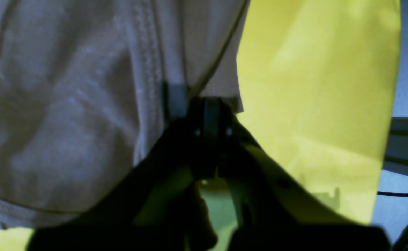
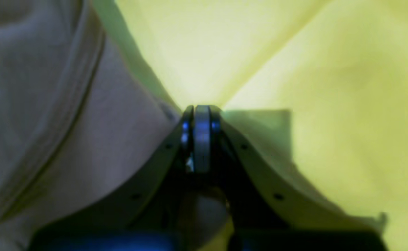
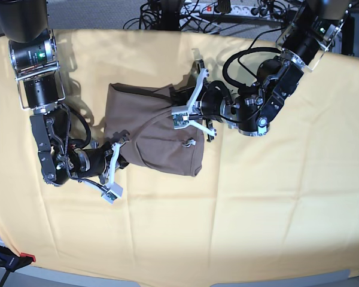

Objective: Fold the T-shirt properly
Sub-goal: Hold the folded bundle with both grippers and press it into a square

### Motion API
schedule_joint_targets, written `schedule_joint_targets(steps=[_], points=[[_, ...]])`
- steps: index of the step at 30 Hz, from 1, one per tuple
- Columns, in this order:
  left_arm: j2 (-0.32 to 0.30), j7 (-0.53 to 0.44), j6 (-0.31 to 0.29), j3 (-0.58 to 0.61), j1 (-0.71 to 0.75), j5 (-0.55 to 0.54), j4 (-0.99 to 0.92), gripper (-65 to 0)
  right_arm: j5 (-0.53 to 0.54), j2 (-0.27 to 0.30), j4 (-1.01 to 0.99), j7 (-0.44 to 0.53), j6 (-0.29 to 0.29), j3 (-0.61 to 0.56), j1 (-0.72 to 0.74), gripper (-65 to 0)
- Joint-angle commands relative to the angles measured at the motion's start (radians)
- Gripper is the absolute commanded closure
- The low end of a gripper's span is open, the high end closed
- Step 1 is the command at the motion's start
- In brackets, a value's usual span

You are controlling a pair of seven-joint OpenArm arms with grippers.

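The T-shirt (image 3: 152,128) lies bunched on the bench (yellow-draped) (image 3: 275,197); we pinch its edges with both jaws closed, left (image 1: 210,104) and right (image 2: 201,109), probably to carry a fold.

Even, bright base view – both wrist views soft, blurred, fingers (image 1: 176,101) in dark silhouette

Taupe-brown soft thin cloth T-shirt (image 3: 149,128): matt, creased, stitched hems. Large pale-yellow cloth (image 3: 257,197): matt, smooth, spread edge to edge. Black-and-white gripper (image 3: 188,113) parts: hard, plastic-looking, slightly glossy.
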Motion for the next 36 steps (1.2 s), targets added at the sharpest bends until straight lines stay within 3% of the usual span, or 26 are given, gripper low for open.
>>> schedule_joint_targets(steps=[1,5,10,17,22,29,36], points=[[-0.006,-0.012,-0.004,-0.006,-0.022,0.028,0.009,0.0,0.043,0.008,0.013,-0.006,0.006,0.005,0.031,0.0],[-0.037,-0.064,-0.003,-0.006,-0.029,0.11,0.009,0.0,0.135,0.011,0.013,-0.032,0.006,0.006,0.031,0.0],[-0.039,-0.089,0.068,-0.006,-0.045,0.208,0.009,0.0,0.243,0.05,0.013,-0.041,0.006,0.008,0.023,0.0],[-0.039,-0.167,0.096,-0.006,-0.1,0.27,-0.047,0.0,0.288,0.089,0.054,-0.04,0.006,0.008,-0.071,0.0],[-0.031,-0.389,0.096,-0.006,-0.182,0.372,-0.207,0.0,0.291,0.114,0.159,-0.04,0.006,0.021,-0.169,0.0],[-0.018,-0.788,0.095,-0.006,-0.258,0.481,-0.441,0.0,0.295,0.116,0.33,-0.036,0.006,0.158,-0.341,0.0],[0.073,-0.818,0.097,-0.006,-0.314,0.529,-0.492,0.0,0.348,0.094,0.455,-0.037,0.006,0.282,-0.514,0.0]])
